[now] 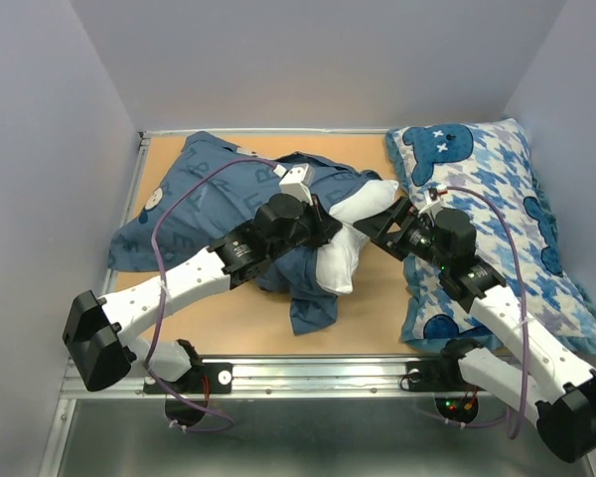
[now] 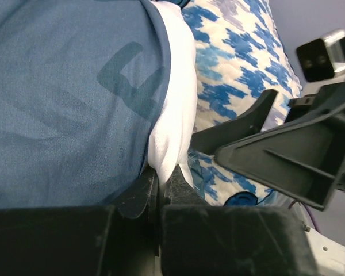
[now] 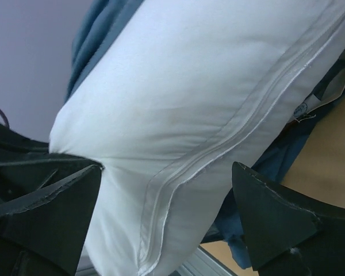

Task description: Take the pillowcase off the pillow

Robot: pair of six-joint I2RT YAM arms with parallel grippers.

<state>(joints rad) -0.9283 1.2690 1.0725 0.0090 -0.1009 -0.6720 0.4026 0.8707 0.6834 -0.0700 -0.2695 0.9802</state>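
White-shelled left arm (image 1: pixel 191 279) and right arm (image 1: pixel 521 333) with black joint housings; a purple cable (image 1: pixel 156 250) loops along each; the right gripper (image 3: pixel 167 169) has black, angular, matte plastic fingers (image 3: pixel 276 221)

Dark slate-blue on the pillowcase (image 1: pixel 199 194), printed with faint darker letters and pale cartoon faces. Plain white on the pillow (image 1: pixel 340 260), with a stitched seam of the same white. Blue-and-white houndstooth on the second pillow (image 1: pixel 492 184), with deep-blue cartoon heads marked by white crosses. Tan on the tabletop (image 1: pixel 238 320), pale lilac-grey on the walls (image 1: pixel 328 60), white and black on the arms (image 1: pixel 184 281), purple on their cables (image 1: pixel 157 248).
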